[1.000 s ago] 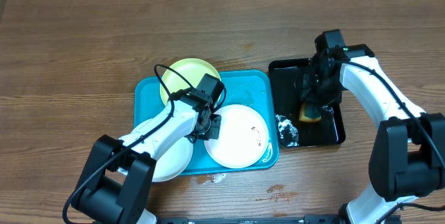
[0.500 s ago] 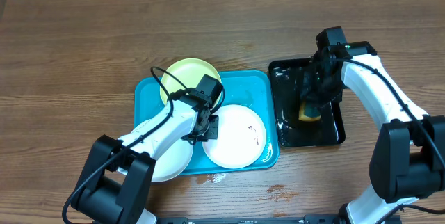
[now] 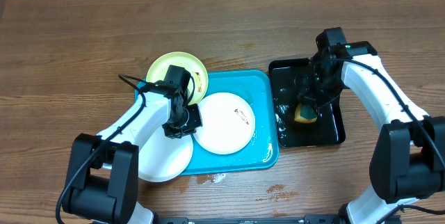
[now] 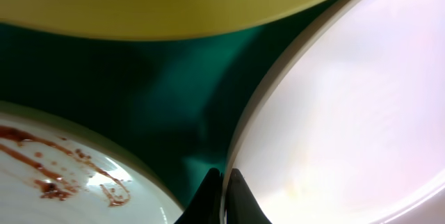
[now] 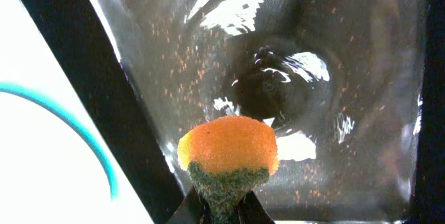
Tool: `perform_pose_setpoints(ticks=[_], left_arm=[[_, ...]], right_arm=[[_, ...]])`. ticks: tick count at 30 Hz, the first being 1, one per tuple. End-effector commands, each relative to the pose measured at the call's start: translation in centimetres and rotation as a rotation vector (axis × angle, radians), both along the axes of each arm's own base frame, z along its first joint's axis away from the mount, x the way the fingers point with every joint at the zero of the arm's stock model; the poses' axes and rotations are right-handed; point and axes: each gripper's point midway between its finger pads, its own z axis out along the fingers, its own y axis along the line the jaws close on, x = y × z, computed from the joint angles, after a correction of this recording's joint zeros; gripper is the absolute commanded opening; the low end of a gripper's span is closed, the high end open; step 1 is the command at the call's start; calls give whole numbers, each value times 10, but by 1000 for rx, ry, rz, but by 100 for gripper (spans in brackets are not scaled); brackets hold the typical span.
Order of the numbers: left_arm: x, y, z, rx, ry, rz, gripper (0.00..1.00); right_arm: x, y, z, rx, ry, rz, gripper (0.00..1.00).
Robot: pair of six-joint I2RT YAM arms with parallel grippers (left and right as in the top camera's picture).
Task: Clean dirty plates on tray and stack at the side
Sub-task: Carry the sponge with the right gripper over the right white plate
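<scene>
The turquoise tray (image 3: 263, 106) lies mid-table. A white plate (image 3: 224, 123) with a small brown smear rests on it. My left gripper (image 3: 182, 122) is shut on that plate's left rim; the left wrist view shows the jaws (image 4: 224, 184) pinching the rim (image 4: 334, 133). A second white plate (image 3: 165, 160) overhangs the tray's lower left corner and shows brown smears in the left wrist view (image 4: 49, 182). The pale yellow-green plate (image 3: 177, 71) overhangs the tray's top left corner. My right gripper (image 3: 311, 104) is shut on an orange and green sponge (image 5: 229, 146).
The sponge hangs over a smaller glossy black tray (image 3: 335, 135) right of the turquoise one; it holds water (image 5: 334, 78) with some white glints of light. Bare wooden table (image 3: 83, 43) surrounds both trays. A cardboard edge runs along the back.
My left gripper has moved left, dragging the smeared white plate with it. The yellow-green plate has shifted left, further off the tray. The right gripper with the sponge has barely moved.
</scene>
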Motion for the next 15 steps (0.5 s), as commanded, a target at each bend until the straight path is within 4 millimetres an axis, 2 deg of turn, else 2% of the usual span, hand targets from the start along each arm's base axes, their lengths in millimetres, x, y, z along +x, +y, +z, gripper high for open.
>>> perform_pose_setpoints(ticks=[1, 6, 8, 10, 13, 15], left_arm=[[-7, -9, -3, -38, 33, 7, 4], [-6, -18, -3, -37, 8, -39, 4], [-6, -20, -3, -38, 4, -46, 4], [-5, -20, -3, -39, 1, -48, 4], [-5, -21, -3, -39, 1, -48, 4], [-5, -20, -3, -39, -1, -51, 4]], right_arm=[[4, 10, 25, 70, -45, -16, 4], [19, 27, 33, 167, -114, 10, 4], [22, 23, 32, 144, -124, 4, 4], [27, 8, 28, 49, -149, -7, 4], [12, 9, 28, 63, -75, -44, 4], [13, 7, 27, 48, -84, -37, 4]])
